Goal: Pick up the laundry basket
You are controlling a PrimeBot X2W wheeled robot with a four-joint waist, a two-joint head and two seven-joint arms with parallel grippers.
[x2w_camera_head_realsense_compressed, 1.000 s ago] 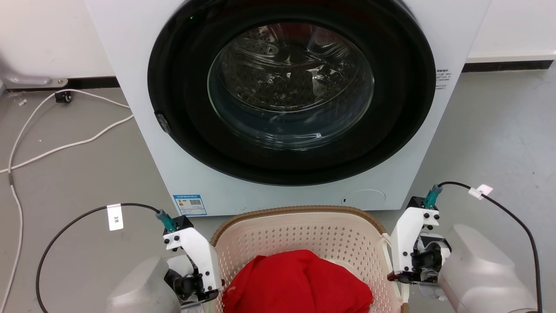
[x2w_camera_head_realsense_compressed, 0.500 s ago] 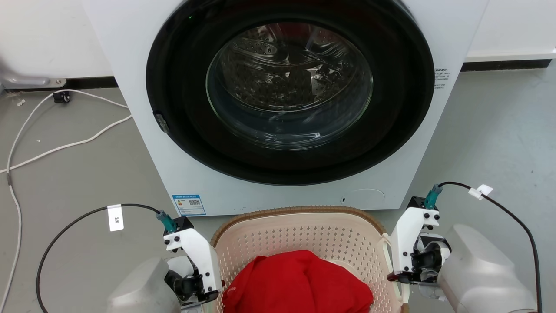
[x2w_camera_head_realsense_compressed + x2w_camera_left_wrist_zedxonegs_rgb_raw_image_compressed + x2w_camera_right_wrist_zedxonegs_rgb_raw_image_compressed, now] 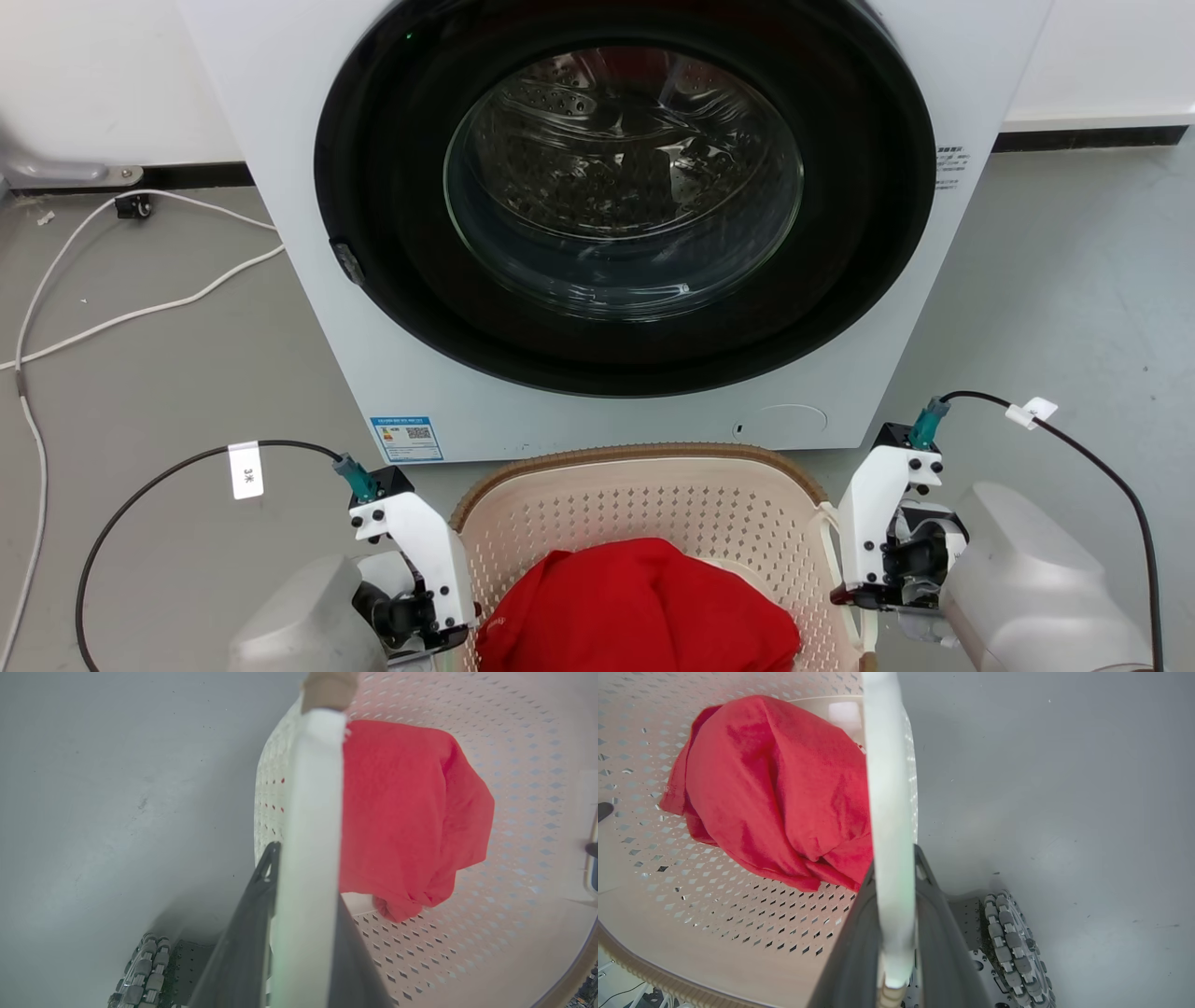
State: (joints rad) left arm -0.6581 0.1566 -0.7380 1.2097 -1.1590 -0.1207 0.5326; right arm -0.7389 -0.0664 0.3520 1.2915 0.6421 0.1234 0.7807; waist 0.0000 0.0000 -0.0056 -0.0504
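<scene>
Cream-pink plastic, pierced with rows of small holes and capped by a brown woven-look rim, formed the laundry basket [image 3: 644, 509], which lay low, just in front of the washer [image 3: 280, 187]. It looked light and fairly stiff, though its thin walls might flex. The soft red cloth [image 3: 644, 607] inside probably added little weight. Its smooth white side handles seemed the soundest grips. The left hand [image 3: 303, 877] was clamped on the left handle [image 3: 313, 788] and the right hand [image 3: 896, 868] on the right handle [image 3: 887, 788].
</scene>
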